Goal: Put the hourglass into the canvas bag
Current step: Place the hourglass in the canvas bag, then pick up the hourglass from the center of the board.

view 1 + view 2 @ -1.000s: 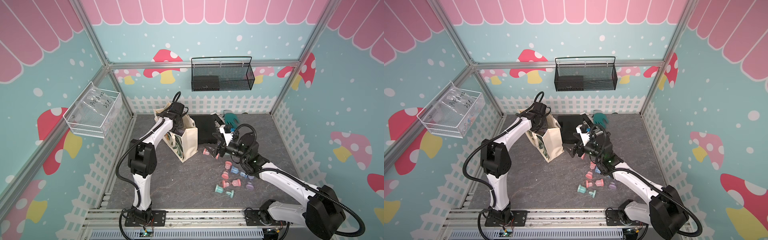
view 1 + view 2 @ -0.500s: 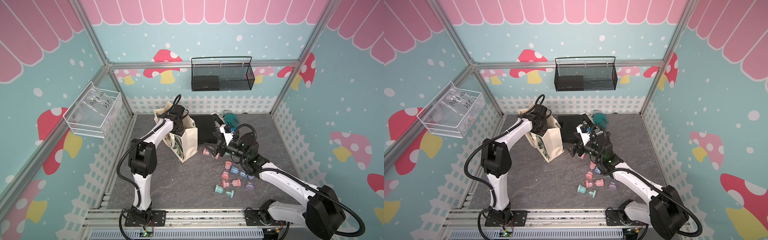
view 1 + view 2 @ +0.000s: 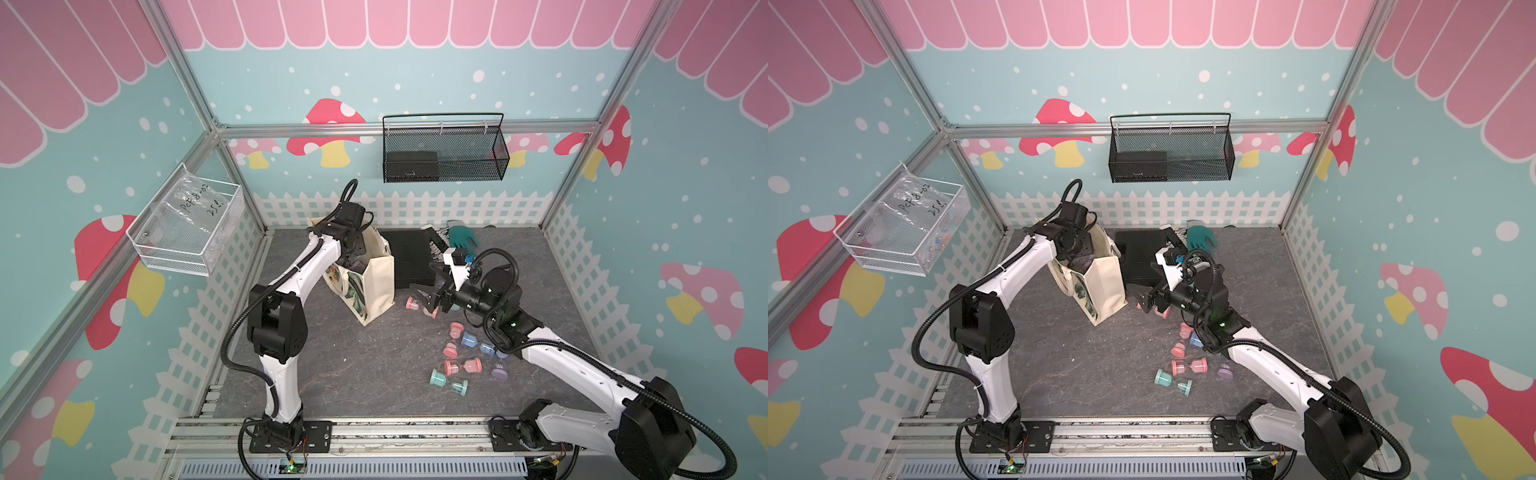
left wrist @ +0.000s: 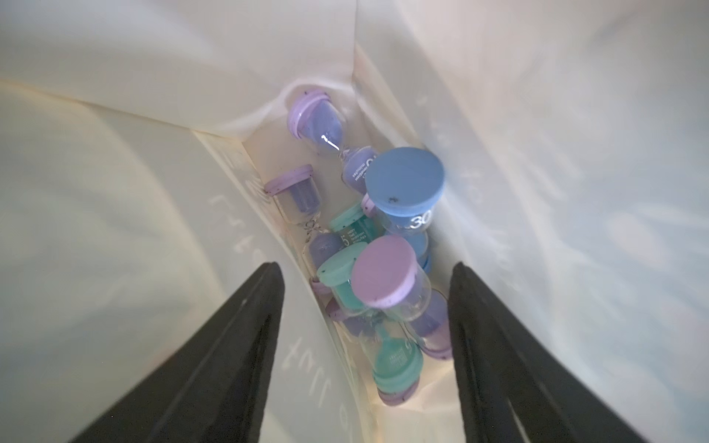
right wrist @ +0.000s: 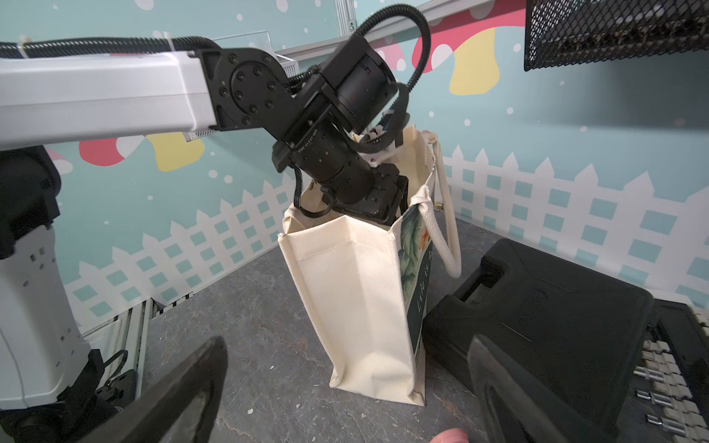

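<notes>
Between the left gripper's (image 4: 366,268) 2 black fingers (image 4: 238,345) nothing is held. They stand spread apart, down inside the canvas bag (image 4: 115,172). Right under them lies a heap of hourglasses: a lilac-capped hourglass (image 4: 383,272) closest, a teal hourglass (image 4: 337,270) beside it, and a blue hourglass (image 4: 404,184) standing upright. The canvas bag stands upright on the floor. Near its side hangs the right gripper (image 3: 424,298), with its fingers spread wide and empty, over a pink hourglass (image 3: 412,304) on the floor. On the near side of that gripper, loose hourglasses (image 3: 457,365) lie scattered. Beyond it sits a black case (image 3: 409,257), close to the bag.
</notes>
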You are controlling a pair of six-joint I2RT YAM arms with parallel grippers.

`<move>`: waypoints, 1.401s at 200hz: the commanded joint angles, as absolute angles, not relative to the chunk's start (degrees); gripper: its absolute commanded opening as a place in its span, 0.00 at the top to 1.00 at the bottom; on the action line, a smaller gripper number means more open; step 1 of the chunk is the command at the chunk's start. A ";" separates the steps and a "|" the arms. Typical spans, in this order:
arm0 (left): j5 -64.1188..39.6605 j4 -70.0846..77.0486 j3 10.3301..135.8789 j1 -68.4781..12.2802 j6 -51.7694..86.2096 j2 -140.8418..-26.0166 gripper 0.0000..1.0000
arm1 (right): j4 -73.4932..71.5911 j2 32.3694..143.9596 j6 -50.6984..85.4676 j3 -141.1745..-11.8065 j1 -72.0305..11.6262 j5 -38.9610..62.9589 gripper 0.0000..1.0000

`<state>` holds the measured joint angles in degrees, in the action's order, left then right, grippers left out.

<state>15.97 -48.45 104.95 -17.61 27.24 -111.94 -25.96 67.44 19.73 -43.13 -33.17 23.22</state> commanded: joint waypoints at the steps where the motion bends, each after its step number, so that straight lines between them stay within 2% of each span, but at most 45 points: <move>1: 14.90 -49.92 107.05 -17.92 28.61 -106.78 0.32 | -24.78 65.60 18.72 -42.71 -33.67 21.42 0.00; 84: 13.82 -42.09 100.78 -23.20 32.44 -90.21 0.27 | -16.90 62.42 18.55 -42.94 -33.58 14.39 0.00; 150: 16.34 -28.47 85.33 -36.37 40.73 -77.11 0.27 | -10.95 59.22 20.01 -40.02 -33.18 10.02 0.00; 215: 19.51 -23.34 76.08 -46.17 50.90 -78.97 0.26 | -3.38 54.58 22.68 -35.15 -32.45 4.39 0.00; 280: 20.70 -18.35 70.65 -50.51 61.90 -86.17 0.26 | 2.38 51.27 26.75 -30.72 -30.79 0.82 0.01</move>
